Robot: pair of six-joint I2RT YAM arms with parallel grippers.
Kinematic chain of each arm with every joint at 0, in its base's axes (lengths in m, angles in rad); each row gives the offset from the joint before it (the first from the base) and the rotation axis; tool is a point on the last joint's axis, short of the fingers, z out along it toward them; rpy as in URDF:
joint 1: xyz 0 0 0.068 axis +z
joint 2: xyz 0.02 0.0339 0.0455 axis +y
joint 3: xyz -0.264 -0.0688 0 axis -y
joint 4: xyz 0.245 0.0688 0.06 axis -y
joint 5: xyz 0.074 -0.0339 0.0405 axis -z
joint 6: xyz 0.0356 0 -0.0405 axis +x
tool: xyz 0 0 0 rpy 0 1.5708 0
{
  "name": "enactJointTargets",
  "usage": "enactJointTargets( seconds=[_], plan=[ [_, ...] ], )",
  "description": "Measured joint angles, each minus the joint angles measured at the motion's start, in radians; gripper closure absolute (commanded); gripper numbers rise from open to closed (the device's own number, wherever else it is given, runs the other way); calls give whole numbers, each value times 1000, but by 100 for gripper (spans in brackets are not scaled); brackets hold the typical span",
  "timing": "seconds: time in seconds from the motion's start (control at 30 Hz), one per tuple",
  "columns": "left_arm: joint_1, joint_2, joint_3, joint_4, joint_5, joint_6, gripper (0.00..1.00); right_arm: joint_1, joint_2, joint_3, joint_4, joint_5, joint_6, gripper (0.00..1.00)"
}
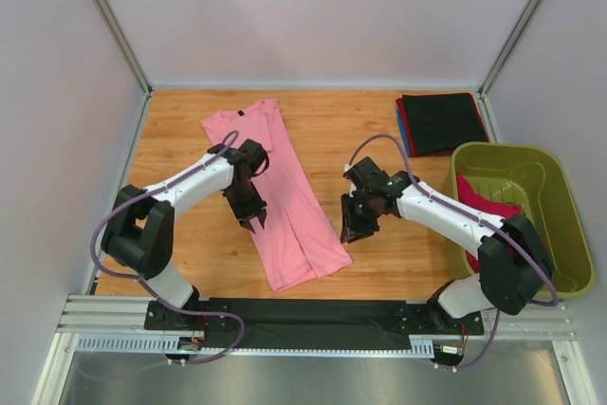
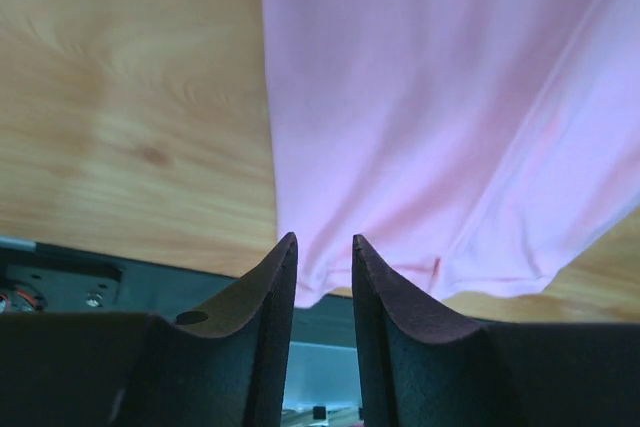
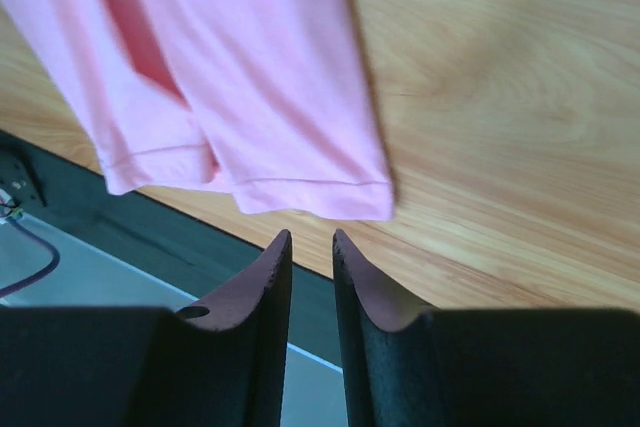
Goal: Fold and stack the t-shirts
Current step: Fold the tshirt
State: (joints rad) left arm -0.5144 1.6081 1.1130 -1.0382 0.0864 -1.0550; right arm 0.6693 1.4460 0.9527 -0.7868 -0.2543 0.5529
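A light pink t-shirt lies on the wooden table, folded lengthwise into a long strip, collar at the back, hem toward me. Over its left edge hangs my left gripper, open with nothing between its fingers; its wrist view shows the pink cloth beyond the tips. Just right of the strip's lower part hovers my right gripper, open a little and empty; the hem corner lies beyond its tips. A stack of folded t-shirts, black on top, sits at the back right. A magenta-red t-shirt lies in the tub.
An olive-green plastic tub stands at the right edge of the table. A black strip and metal rail run along the near edge by the arm bases. White walls close in the back and sides.
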Motion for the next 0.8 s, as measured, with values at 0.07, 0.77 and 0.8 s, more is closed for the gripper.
enactJointTargets(
  seconds=[0.07,0.77,0.8],
  plan=[
    [63,67,52,-2,-11,48,64,27,6,13,17,-23,6,73],
    [358,298,247,-8,-42,316,55,291,257,84,187,-48,135,75],
    [358,290,240,2,-29,321,54,291,267,84,187,-42,136,75]
  ],
)
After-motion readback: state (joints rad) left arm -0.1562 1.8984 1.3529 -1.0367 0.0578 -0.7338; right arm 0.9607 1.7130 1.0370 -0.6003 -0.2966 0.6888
